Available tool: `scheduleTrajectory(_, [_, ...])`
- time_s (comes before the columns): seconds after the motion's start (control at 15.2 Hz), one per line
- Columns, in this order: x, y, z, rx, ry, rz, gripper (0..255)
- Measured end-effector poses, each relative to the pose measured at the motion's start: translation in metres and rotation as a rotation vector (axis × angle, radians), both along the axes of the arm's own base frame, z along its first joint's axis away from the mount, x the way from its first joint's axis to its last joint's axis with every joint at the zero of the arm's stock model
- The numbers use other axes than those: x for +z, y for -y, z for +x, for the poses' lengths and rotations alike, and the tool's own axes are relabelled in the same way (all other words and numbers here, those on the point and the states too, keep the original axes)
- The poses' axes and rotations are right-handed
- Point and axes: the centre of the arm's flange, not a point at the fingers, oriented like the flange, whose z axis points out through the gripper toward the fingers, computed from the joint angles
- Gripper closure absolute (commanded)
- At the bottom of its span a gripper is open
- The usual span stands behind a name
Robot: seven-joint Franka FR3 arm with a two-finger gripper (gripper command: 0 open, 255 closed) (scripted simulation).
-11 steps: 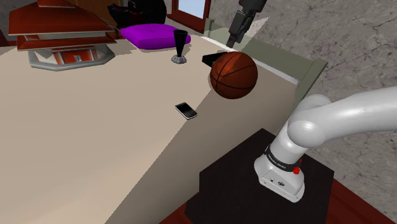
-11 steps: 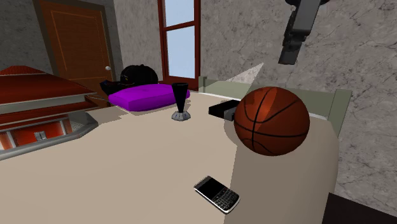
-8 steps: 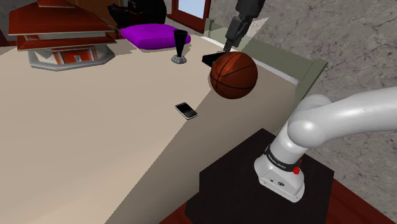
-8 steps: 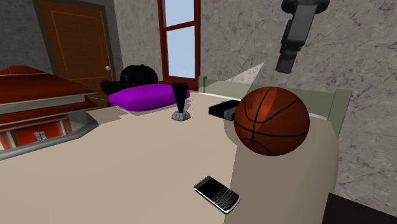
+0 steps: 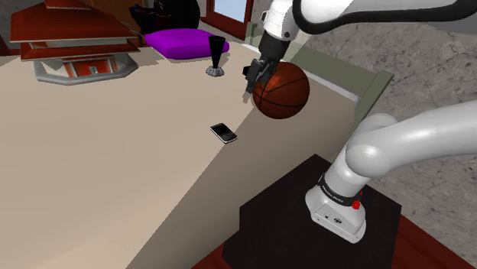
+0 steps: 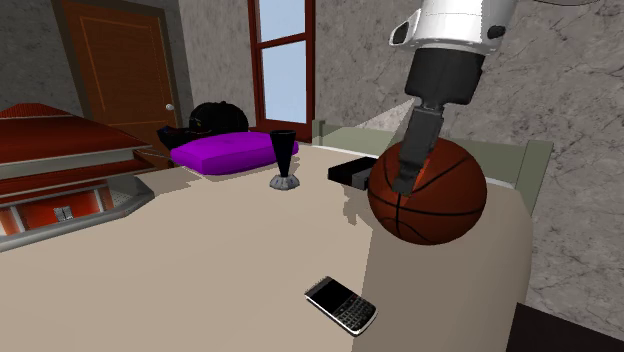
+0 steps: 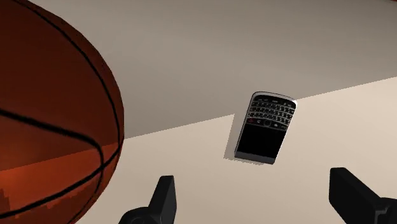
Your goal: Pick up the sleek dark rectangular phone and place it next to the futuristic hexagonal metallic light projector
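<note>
Shoulder view: the all-black two-finger gripper (image 5: 249, 85) hangs above the beige tabletop (image 5: 115, 153), in front of the orange-brown basketball (image 5: 281, 89). The sleek dark rectangular phone (image 5: 224, 132) lies flat, apart from the gripper, toward the edge of the top on the stand's side. Near the far edge stands a black flared column on a grey foot (image 5: 216, 58), which I take for the light projector.

Second exterior view: the gripper (image 6: 404, 182) shows against the ball (image 6: 428, 190). The phone (image 6: 341, 304) rests untouched where the lit top meets a duller band. The presumed projector (image 6: 285, 160) stands well apart from it.

Wrist view: the gripper (image 7: 254, 191) is spread wide with nothing between its fingers. The phone (image 7: 266, 127), keypad and dark screen up, lies beyond the fingertips, a little askew to them. The ball (image 7: 51, 114) bulges close beside one finger.

The step in hand looks like the descent onto the phone. It should go best by moving away from the ball, centring over the phone and turning the wrist slightly so that the fingers span its narrow width. Since the phone is thin, the tips probably need to come almost to the top before closing.
</note>
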Motion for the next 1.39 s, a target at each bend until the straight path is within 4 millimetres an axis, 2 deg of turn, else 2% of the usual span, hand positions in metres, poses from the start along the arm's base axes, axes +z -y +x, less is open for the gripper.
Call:
scheduleTrajectory(0.2, [-0.032, -0.015, 0.006, -0.031, 0.009, -0.004, 0])
scheduleTrajectory(0.79, [-0.141, -0.061, 0.04, -0.124, 0.032, -0.017, 0])
scheduleTrajectory(1.06, [-0.171, -0.068, 0.05, -0.141, 0.038, -0.018, 0])
scheduleTrajectory(1.39, [-0.194, -0.068, 0.055, -0.143, 0.039, -0.017, 0])
